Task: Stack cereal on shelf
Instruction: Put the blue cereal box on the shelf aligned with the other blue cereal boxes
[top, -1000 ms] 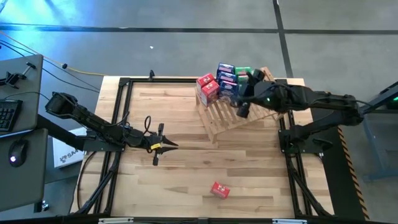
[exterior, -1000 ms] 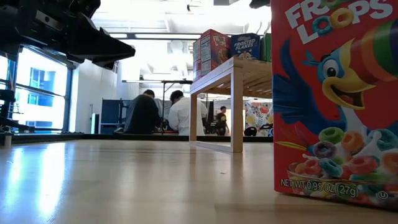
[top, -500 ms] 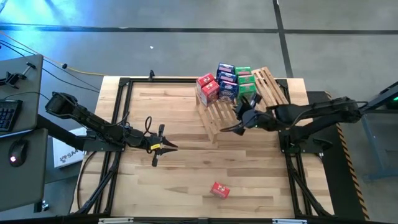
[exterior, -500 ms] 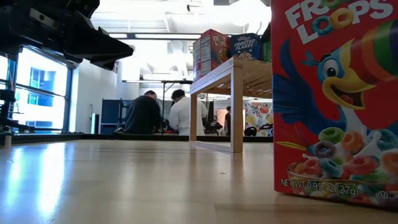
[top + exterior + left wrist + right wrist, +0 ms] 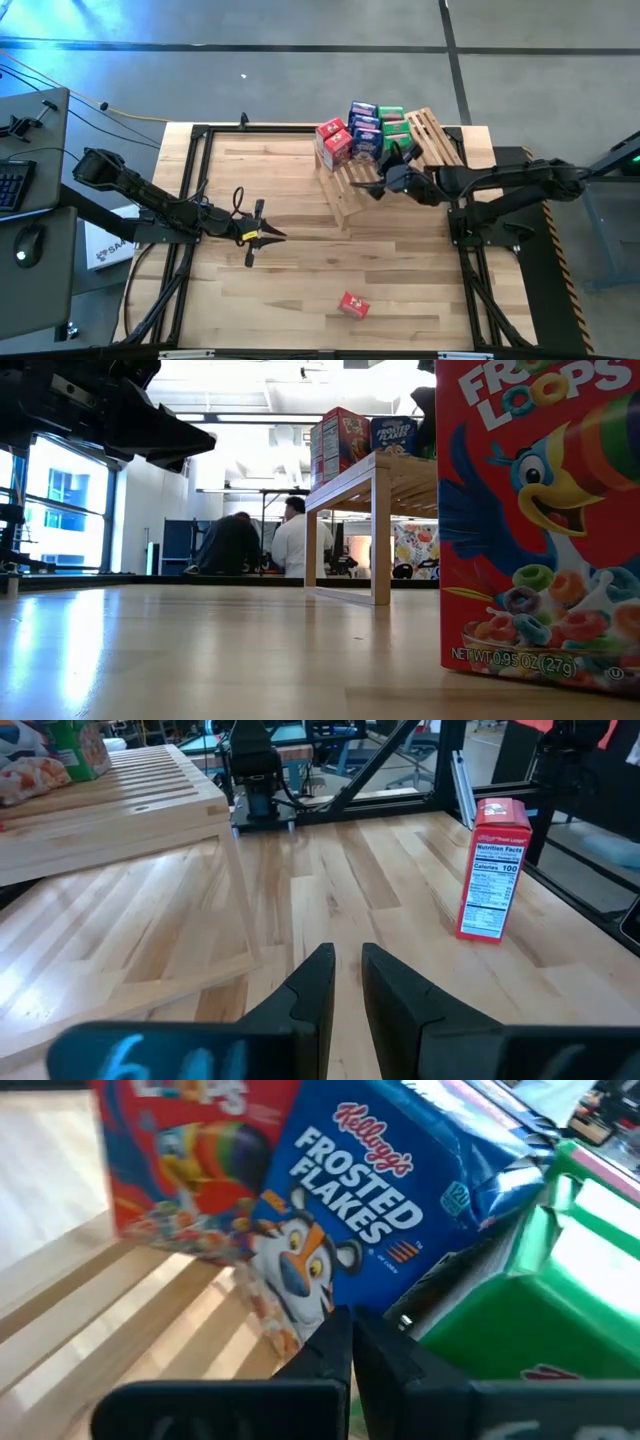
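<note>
Starting at the left of the overhead frame, my left gripper [image 5: 268, 235] hangs over bare planks at centre-left, its fingers [image 5: 318, 982] drawn nearly together with only a thin gap and nothing between them. The one cereal box not yet racked, the stray red box [image 5: 353, 305], stands upright low in the frame, just right of centre; it lies down and to the right of that gripper, and in the left wrist picture it shows standing tall [image 5: 492, 870], narrow nutrition-label side toward the camera, off to one side of the fingers' line, not straight ahead. Moving right, the shelf [image 5: 352, 192] slopes across the upper middle, with the red, blue and green boxes [image 5: 364, 131] bunched at its upper end. My right gripper [image 5: 384, 184] sits over the slats just below that bunch; the wrist picture puts its fingertips [image 5: 335, 1342] close under the Frosted Flakes box [image 5: 345, 1220], closed down to a sliver and gripping nothing that I can see. I judge the stray box is the next pick, and the left arm is clearly nearer: it needs to swing toward the lower right and square its jaws across the box's short width, its long axis being vertical.
</note>
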`<state>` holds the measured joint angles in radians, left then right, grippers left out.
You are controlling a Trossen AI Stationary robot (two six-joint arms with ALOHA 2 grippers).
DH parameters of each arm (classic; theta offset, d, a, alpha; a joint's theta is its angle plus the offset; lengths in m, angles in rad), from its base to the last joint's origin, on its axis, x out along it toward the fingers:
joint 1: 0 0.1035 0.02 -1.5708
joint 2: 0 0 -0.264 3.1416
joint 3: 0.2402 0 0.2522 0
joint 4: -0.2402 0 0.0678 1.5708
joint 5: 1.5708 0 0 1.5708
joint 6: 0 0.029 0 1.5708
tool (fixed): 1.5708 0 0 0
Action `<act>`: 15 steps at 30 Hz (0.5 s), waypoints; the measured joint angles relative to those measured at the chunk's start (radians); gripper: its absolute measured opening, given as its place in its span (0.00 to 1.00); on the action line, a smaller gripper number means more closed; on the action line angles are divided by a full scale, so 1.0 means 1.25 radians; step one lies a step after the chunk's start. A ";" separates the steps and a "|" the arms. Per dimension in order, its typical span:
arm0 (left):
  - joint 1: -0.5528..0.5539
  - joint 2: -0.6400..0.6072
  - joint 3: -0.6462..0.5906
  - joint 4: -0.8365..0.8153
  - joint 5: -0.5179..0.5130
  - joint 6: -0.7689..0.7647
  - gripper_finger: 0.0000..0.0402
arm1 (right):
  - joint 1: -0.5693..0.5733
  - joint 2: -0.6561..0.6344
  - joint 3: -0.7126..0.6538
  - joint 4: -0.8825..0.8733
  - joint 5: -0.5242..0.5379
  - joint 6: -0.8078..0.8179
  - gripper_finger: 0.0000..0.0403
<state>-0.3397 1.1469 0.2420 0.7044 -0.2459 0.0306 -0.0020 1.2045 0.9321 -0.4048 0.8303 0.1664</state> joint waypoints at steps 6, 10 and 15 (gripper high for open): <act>0.000 0.000 0.000 0.000 0.000 0.000 0.11 | -0.020 0.000 0.000 0.012 0.004 -0.007 0.00; 0.000 0.000 0.000 0.000 0.000 -0.001 0.11 | -0.025 0.000 0.000 0.012 0.004 -0.007 0.00; 0.000 0.000 0.000 0.000 -0.001 -0.003 0.11 | 0.038 -0.010 0.021 -0.014 0.014 -0.048 0.00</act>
<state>-0.3397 1.1469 0.2420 0.7044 -0.2466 0.0273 0.0458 1.1924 0.9580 -0.4226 0.8477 0.1067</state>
